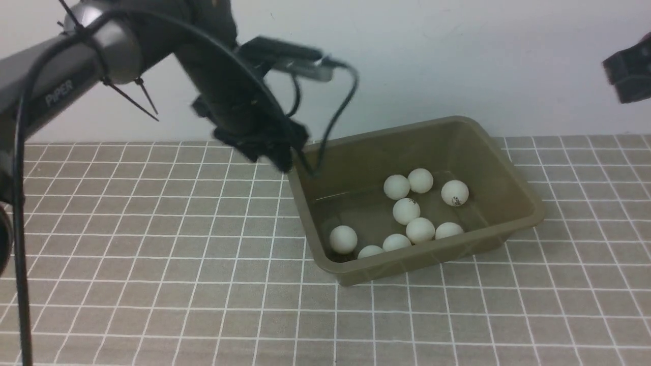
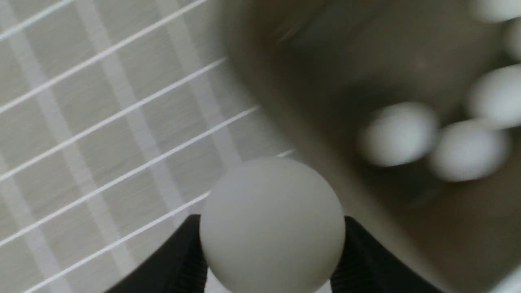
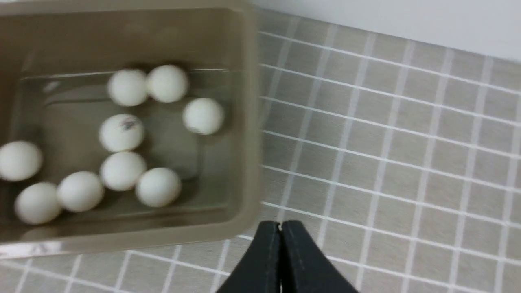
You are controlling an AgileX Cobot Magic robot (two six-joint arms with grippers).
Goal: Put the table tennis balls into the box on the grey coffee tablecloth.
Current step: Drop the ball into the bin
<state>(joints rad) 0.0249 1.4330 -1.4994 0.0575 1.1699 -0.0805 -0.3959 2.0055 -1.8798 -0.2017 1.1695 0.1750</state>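
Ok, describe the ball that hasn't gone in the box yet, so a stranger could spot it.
Find the olive-brown box on the checked cloth. At its rim, the left gripper grips one white ball. It alone is pinched between black fingers; the other balls lie loose inside.

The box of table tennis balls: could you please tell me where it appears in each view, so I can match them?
Front view: the box sits right of centre on the tablecloth, nine balls inside.
Left wrist view: its blurred wall runs behind the ball between the left gripper's jaws.
Right wrist view: the box fills the picture's left half.
Shared landmark: the white balls inside the box.
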